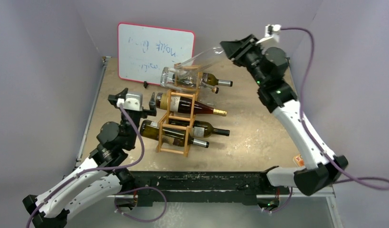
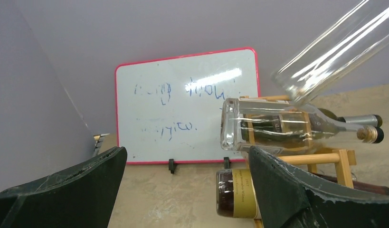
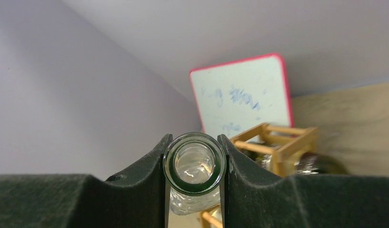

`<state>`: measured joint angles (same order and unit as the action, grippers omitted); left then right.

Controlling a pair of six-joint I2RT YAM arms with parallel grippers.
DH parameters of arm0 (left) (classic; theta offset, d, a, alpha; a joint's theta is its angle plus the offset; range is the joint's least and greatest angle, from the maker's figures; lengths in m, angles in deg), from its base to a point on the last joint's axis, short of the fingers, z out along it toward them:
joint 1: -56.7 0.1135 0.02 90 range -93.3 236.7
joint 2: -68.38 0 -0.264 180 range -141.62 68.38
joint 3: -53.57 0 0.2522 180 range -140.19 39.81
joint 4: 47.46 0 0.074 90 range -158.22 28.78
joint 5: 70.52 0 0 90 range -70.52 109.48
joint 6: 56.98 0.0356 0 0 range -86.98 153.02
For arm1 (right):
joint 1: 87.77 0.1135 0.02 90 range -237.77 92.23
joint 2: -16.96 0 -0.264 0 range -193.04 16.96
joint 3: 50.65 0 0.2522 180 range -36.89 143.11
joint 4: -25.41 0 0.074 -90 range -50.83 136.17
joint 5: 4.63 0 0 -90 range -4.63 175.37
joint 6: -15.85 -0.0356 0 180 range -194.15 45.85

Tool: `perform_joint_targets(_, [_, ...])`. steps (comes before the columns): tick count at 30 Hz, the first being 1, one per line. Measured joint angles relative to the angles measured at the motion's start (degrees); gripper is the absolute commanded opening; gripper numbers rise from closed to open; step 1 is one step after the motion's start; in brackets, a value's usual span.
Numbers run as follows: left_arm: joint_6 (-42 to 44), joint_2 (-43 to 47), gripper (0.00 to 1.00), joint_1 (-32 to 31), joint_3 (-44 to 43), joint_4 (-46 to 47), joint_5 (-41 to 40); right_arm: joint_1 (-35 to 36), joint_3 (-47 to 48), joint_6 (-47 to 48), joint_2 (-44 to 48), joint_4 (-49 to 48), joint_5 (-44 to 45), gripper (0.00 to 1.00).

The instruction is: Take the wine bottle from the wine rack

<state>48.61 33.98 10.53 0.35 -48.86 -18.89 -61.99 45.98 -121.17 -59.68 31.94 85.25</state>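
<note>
A clear wine bottle [image 1: 202,57] hangs tilted in the air, its base just above the top of the light wooden wine rack [image 1: 177,124]. My right gripper [image 1: 229,49] is shut on its neck; the right wrist view looks straight at the bottle mouth [image 3: 194,164] between the pads. The rack [image 2: 342,159] holds several other bottles: a clear one [image 2: 278,126] on top, a brown one with a yellow label [image 2: 237,192] in the middle, and dark ones below. My left gripper [image 1: 137,97] stands open left of the rack, near the brown bottle's base, holding nothing.
A red-edged whiteboard [image 1: 154,52] leans against the back wall behind the rack. Purple-grey walls close in the table on the left, back and right. Bottle necks [image 1: 221,112] stick out of the rack to the right.
</note>
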Motion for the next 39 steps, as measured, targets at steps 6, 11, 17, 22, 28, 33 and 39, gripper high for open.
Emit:
perform_joint_targets(6, [-0.37, -4.02, 1.0, 0.0, 0.0, -1.4, 2.32, -4.98, 7.19, 9.9, 9.51, 11.85, 9.64, 0.0])
perform_joint_targets(11, [-1.22, -5.11, 1.0, 0.0, -0.04, -2.49, 4.11, -5.05, 10.01, 18.4, 16.11, 16.5, 20.31, 0.0])
perform_joint_targets(17, [-2.03, -5.14, 1.0, 0.0, -0.13, -3.26, 6.08, -5.09, 8.66, 24.68, 17.31, 19.89, 29.97, 0.0])
perform_joint_targets(22, [-2.56, -5.84, 1.0, 0.0, -0.37, -3.5, 6.12, -6.99, 2.1, 27.5, 13.4, 20.74, 33.2, 0.0])
perform_joint_targets(28, [-2.56, -7.96, 1.0, 0.0, -0.37, -3.91, 5.97, -15.41, -1.64, 28.68, 3.32, 21.29, 29.99, 0.0])
perform_joint_targets(33, [-2.51, -8.79, 1.0, 0.0, -0.37, -3.65, 5.35, -23.04, -2.71, 30.45, -1.81, 19.28, 27.67, 0.0])
perform_joint_targets(39, [-2.54, -10.08, 1.0, 0.0, -0.37, -2.93, 5.14, -27.8, -0.04, 32.83, -9.46, 14.88, 26.03, 0.0])
